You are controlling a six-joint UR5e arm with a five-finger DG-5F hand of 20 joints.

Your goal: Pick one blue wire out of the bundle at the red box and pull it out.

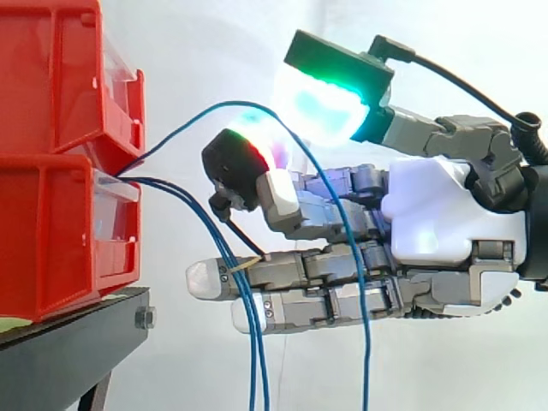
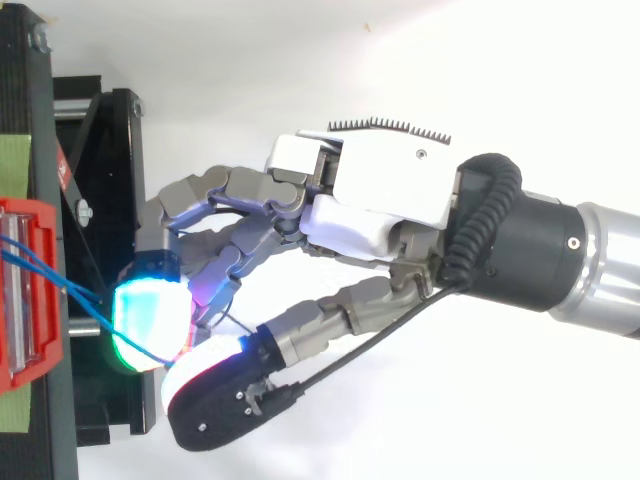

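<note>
**Item: wires [image 1: 250,342], blue, thin.** They left the front of the red bins [image 1: 60,171] where the upper bin met the lower. Two strands dropped steeply in front of the hand. A third, the loop [image 1: 224,104], rose in an arc, crossed the hand and fell on the far side.

**Handling (judged).** Light, limp and smooth-jacketed, so likely to slip through a loose pinch and drag its neighbours if they are tangled. The loop stood clear of the other two. The top of its arc, just outside the bins, looked the best place to take it.

**Hand [image 1: 445,214].** It came in level from the right, spread and not clamped. The thumb pad [image 1: 321,103] was raised and glowing green-cyan. One bent finger [image 1: 235,163] sat below it, with the loop running through the gap between them. The other fingers [image 1: 325,265] lay straight behind the two dropped strands.

**Support.** Black stand [image 1: 68,342] under the bins.

**Not made out.**
- The wire ends inside the bins were hidden.
- The lower ends were cut off at the bottom edge of the side view.
- In the top view the wires [image 2: 45,272] passed under the thumb pad and were lost.
- Whether the loop touched either pad could not be told.
- Whether these were three wires or fewer doubled back could not be told.
</note>
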